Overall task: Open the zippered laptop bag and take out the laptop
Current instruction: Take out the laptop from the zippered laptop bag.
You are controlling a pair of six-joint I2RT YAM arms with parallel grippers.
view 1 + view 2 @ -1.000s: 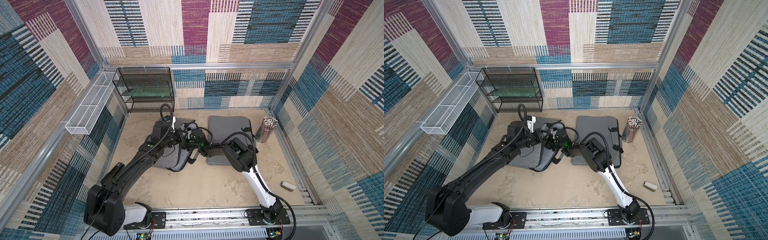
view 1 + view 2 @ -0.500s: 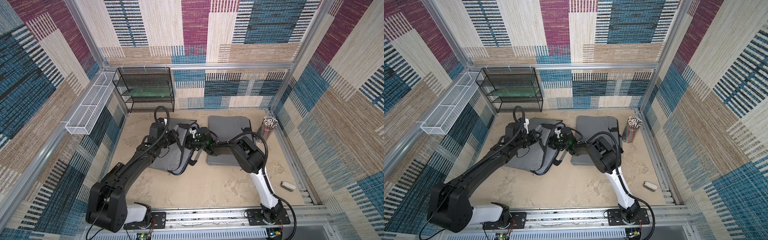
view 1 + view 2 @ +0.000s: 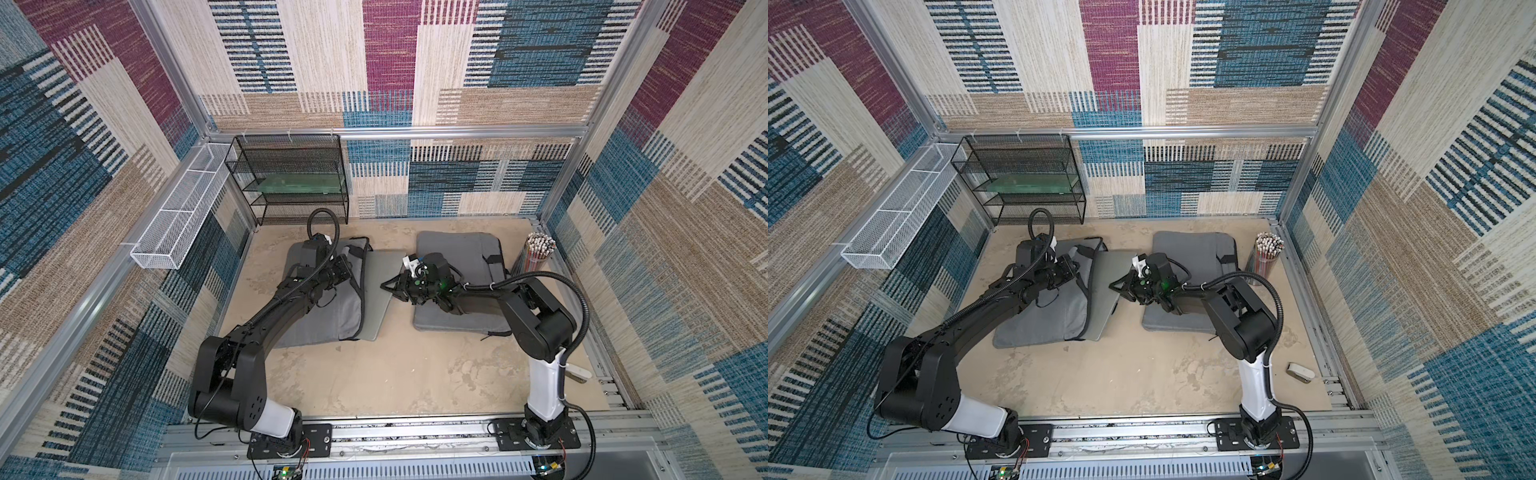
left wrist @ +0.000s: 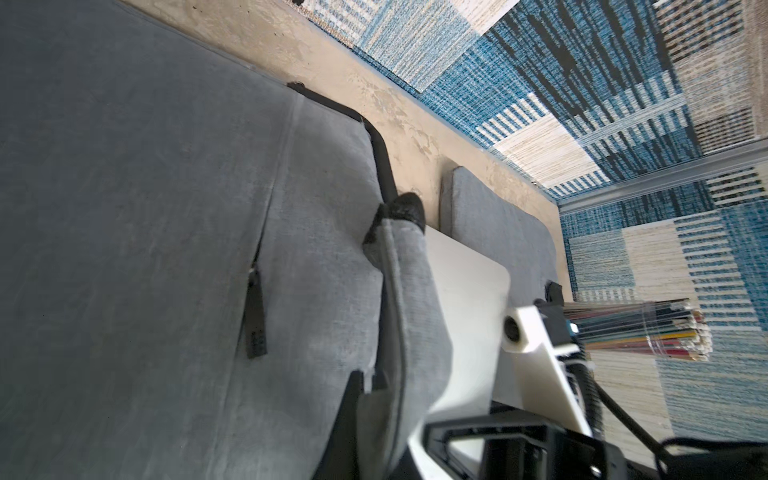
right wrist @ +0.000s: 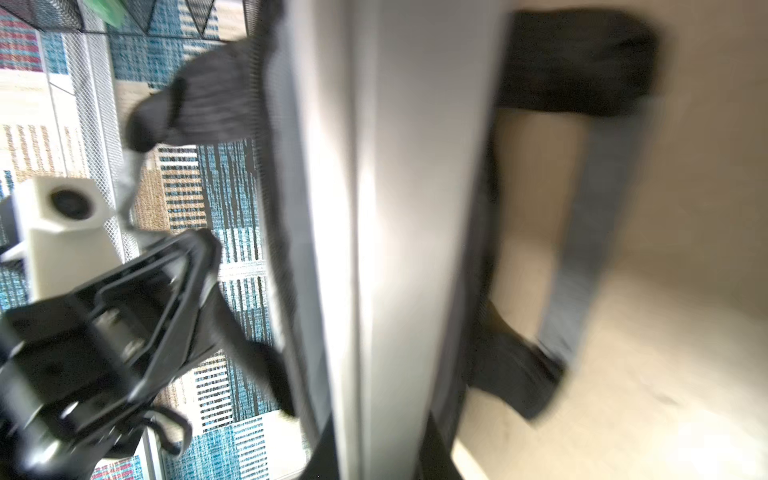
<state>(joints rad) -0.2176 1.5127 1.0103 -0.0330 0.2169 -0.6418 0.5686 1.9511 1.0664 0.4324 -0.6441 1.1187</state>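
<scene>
The grey zippered laptop bag [image 3: 316, 324] [image 3: 1038, 324] lies left of centre on the floor, its right side open. The silver laptop [image 3: 376, 307] [image 3: 1100, 299] sticks partly out of that opening. My left gripper [image 3: 347, 270] [image 3: 1071, 268] is shut on the bag's upper flap; the left wrist view shows grey fabric [image 4: 166, 208] pinched at the left gripper [image 4: 374, 399], beside the laptop [image 4: 465, 311]. My right gripper [image 3: 388, 286] [image 3: 1115, 286] is shut on the laptop's free edge. In the right wrist view the laptop [image 5: 395, 249] runs between the right gripper's [image 5: 382, 453] jaws.
A second grey bag [image 3: 461, 257] lies under my right forearm. A cup of pencils [image 3: 536, 253] stands at the back right. A black mesh shelf [image 3: 291, 178] and a white wire basket [image 3: 183, 212] are at the back left. A small white object [image 3: 579, 372] lies by the right rail.
My right arm has drawn back to the right with the laptop's edge, and more of the laptop shows outside the bag. The left gripper still holds the flap.
</scene>
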